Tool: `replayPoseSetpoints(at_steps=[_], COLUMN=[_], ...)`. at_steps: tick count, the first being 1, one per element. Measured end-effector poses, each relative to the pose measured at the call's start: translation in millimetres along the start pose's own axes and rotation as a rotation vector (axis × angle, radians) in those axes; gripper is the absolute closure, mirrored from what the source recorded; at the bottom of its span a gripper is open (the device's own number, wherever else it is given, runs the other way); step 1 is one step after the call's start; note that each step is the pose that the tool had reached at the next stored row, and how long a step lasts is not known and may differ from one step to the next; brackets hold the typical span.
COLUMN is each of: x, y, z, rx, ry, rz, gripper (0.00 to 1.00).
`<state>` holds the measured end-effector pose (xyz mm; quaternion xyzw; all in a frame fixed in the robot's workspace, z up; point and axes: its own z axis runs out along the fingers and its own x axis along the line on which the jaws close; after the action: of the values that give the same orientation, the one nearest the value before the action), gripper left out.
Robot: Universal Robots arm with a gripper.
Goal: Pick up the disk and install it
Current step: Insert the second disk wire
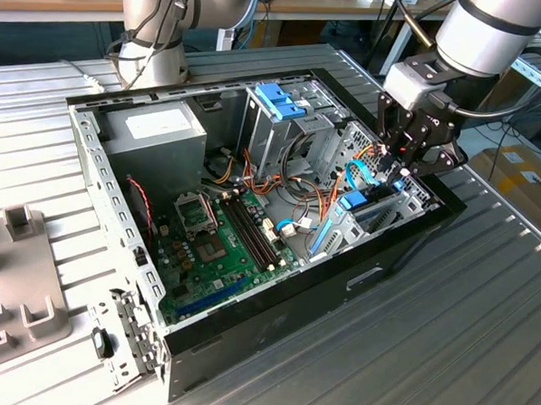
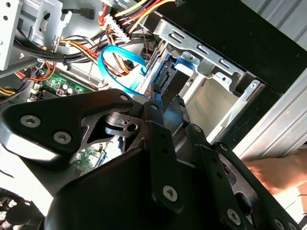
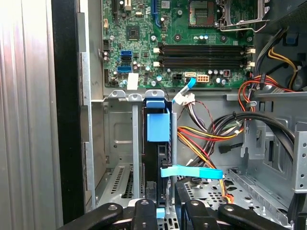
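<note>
Gripper [image 3: 167,211] prob. just over disk [image 3: 158,128] (upright in PC bay [image 3: 119,139])

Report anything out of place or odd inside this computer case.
A flat blue cable drapes loose across the drive bay right by the disk, near the gripper, where it might snag. In the second wrist view, what looks like a person's hand sits close to the gripper.

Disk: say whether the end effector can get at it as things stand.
Probably yes: the end effector hangs right over the disk, standing on edge in the drive bay. Only a light-blue cable crosses by its edge.
</note>
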<state>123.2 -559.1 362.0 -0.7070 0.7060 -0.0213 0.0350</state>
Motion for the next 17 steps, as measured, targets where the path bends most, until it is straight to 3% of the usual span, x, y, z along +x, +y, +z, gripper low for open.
replayPoseSetpoints(at_steps=[11, 17], x=[-2.2, -3.2], y=[-0.9, -1.3], z=[0.0, -4.9], rx=[-0.0001, -0.0003], ry=[-0.0004, -0.0014], rz=[-0.004, -0.017], gripper=[0.71, 0.71])
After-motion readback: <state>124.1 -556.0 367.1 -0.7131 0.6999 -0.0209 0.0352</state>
